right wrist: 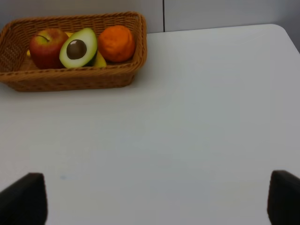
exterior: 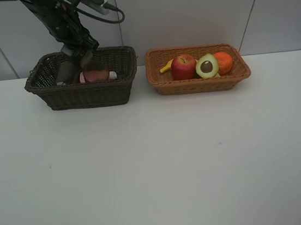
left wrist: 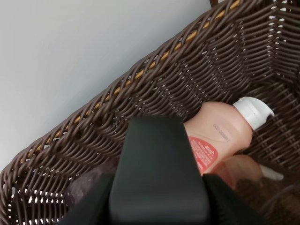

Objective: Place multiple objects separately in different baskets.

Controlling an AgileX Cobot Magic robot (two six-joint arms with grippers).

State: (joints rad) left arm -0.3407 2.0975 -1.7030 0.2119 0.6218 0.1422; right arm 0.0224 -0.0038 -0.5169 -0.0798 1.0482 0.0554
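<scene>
— How far along are we?

— Nearly done, I'd say. The red apple (exterior: pixel 183 66), halved avocado (exterior: pixel 207 66), orange (exterior: pixel 223 62) and yellow banana (exterior: pixel 166 66) lie in the shallow tan wicker basket (exterior: pixel 199 84). The small pink bottle with white cap (left wrist: pixel 224 132) lies in the deep dark brown wicker basket (exterior: pixel 82 93).

— Pincers?

— My left pincer (exterior: pixel 80 58) hangs inside the dark basket; it grips a dark object. My right pincer (right wrist: pixel 150 206) gapes wide and empty above the white tabletop (exterior: pixel 157 166).
</scene>
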